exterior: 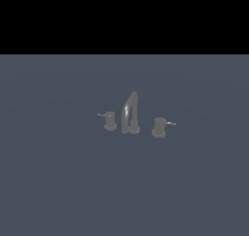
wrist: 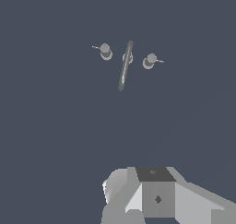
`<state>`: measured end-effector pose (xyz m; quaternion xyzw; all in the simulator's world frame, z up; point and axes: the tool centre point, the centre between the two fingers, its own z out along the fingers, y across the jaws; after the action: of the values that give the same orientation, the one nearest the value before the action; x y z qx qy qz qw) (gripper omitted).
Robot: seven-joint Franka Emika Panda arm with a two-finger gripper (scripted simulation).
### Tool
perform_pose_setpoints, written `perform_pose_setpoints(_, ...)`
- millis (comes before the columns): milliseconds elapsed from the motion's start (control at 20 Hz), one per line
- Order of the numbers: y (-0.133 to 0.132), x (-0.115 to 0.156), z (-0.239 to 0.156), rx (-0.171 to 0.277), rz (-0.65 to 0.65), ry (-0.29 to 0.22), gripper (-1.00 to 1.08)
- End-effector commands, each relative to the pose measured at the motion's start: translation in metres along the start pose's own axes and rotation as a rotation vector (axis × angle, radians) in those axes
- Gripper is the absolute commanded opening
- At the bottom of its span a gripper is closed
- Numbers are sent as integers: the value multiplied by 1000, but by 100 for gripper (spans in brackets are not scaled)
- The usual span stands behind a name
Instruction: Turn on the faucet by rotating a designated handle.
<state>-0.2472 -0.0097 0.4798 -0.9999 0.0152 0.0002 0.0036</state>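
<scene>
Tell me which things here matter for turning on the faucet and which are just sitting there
For the job:
faucet
handle, lever pointing to the exterior view's right

Just there:
twin knob, lever pointing the other way
spout, part of the faucet but not turned
floor

The gripper's fingers are visible only in the wrist view.

A flat slate-blue floor (exterior: 58, 181) carries the grey faucet (exterior: 131, 114), its arched spout central, the handle (exterior: 159, 126) at its three o'clock, the twin knob (exterior: 110, 120) at nine o'clock.
</scene>
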Motion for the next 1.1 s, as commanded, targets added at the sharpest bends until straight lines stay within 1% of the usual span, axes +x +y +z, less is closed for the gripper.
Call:
perform_pose_setpoints(0, 0, 0, 0, 0, 0, 0, -100)
perform_pose_setpoints(300, -2, 4, 6, 0, 24, 0, -100)
perform_pose_setpoints(550, -5, 14, 19, 0, 80, 0, -100)
perform_pose_setpoints(800, -10, 31, 40, 1, 170, 0, -100)
perform_pose_setpoints(1050, -14, 54, 69, 1, 293, 1, -100)
